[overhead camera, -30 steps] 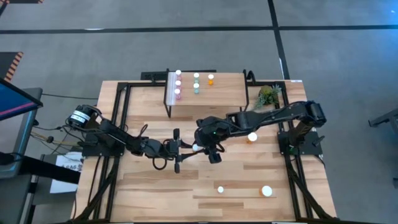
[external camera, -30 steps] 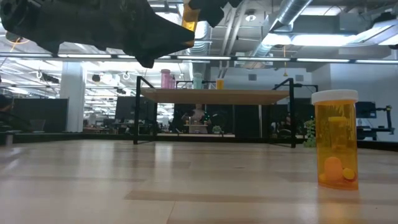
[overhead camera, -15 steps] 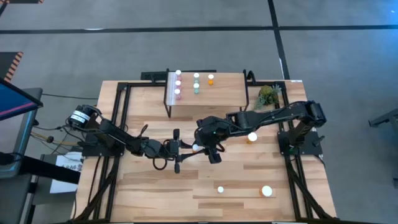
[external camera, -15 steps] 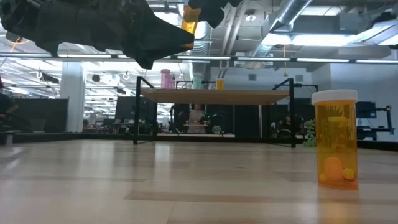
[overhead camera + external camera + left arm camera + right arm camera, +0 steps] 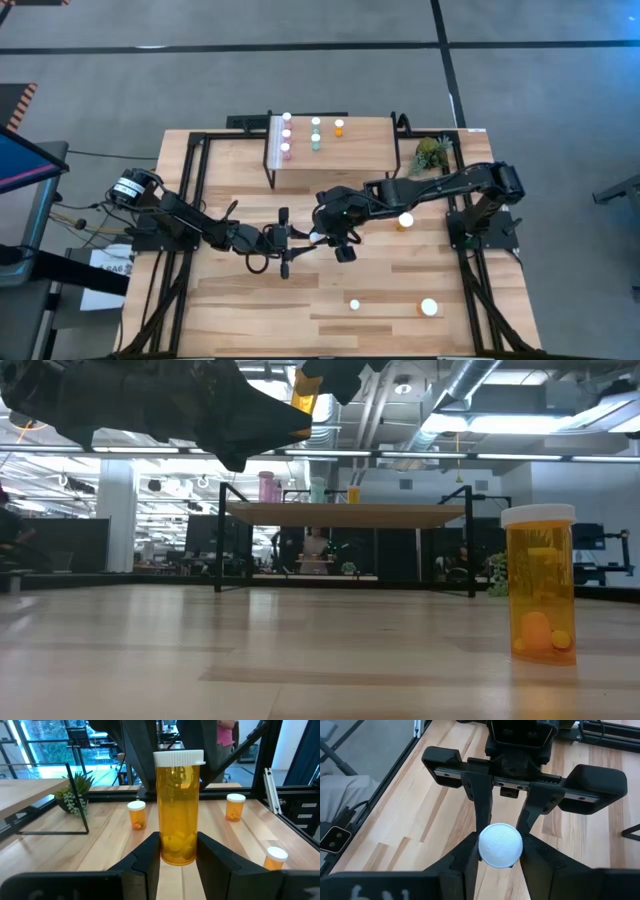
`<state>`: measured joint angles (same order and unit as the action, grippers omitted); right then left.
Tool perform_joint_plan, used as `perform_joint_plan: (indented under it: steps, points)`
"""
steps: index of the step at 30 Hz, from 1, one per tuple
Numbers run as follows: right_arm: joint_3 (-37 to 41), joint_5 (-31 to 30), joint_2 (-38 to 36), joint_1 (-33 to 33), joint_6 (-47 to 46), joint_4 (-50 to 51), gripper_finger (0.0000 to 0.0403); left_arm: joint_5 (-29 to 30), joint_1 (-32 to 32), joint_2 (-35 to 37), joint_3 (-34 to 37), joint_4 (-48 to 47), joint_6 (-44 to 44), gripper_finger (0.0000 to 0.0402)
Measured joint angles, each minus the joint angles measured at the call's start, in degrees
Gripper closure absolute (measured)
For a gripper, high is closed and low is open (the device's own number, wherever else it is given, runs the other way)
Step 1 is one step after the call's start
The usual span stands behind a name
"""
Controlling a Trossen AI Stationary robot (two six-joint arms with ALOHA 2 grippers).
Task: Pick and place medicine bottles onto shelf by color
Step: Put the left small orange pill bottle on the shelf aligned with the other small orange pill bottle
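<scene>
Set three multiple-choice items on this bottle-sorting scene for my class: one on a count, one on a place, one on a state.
1. How many pink bottles stand on the shelf?
A one
B three
C five

2. Where is the plant?
A on the shelf
B on the table, beside the shelf
C in a gripper

3. The orange bottle at the left gripper is:
A lying on the table
B clamped between its jaws, off the table
C standing on the shelf

Answers:
1 B: the high view shows three pink bottles in a row along the shelf's white edge.
2 B: it sits on the tabletop next to the shelf's right end.
3 B: the left wrist view shows both jaws pressed on the bottle's sides, with the tabletop below.
</scene>
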<state>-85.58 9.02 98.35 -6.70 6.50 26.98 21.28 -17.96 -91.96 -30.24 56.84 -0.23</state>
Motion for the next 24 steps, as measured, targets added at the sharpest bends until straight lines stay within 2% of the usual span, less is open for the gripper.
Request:
perform_joint_plan:
  steps: [7,24]
  points:
    - [0.0,0.0,0.0,0.0,0.0,0.3,0.0253,0.0,0.0,0.0,0.0,0.0,-0.3,0.0286]
    - [0.0,-0.1,0.0,0.2,-0.4,2.8,0.0249,6.6,0.0,0.0,0.0,-1.4,-0.3,0.017]
